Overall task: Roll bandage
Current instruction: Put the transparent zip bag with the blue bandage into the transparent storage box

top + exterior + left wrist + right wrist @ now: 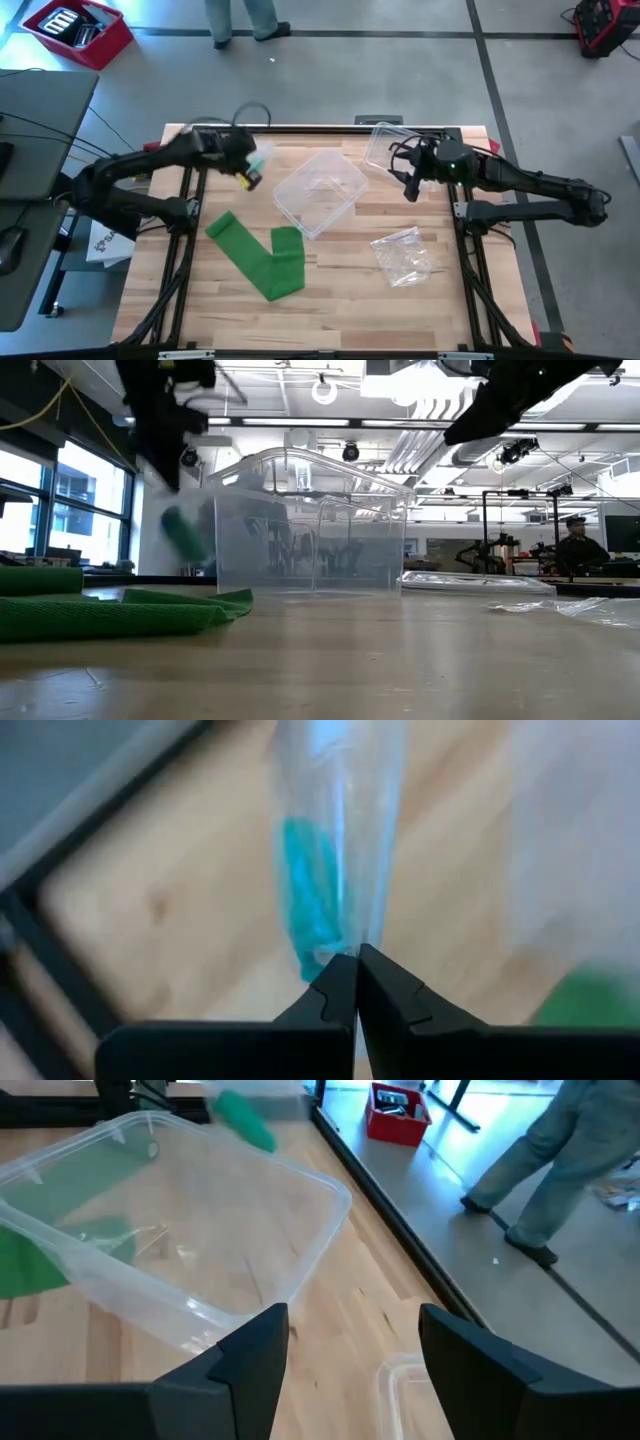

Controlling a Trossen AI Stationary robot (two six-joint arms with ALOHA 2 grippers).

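Wooden table (340, 300), clear bin (320, 192), green bandage (262, 257), crumpled bag (403, 255)

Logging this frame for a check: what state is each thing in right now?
left gripper: shut on clear bag, lifted off the table
clear bag: hanging, teal roll inside
right gripper: open, empty, beside the tub
clear tub: upright, lid off
lid: flat on table
green bandage: unrolled, bent
empty bag: crumpled on table
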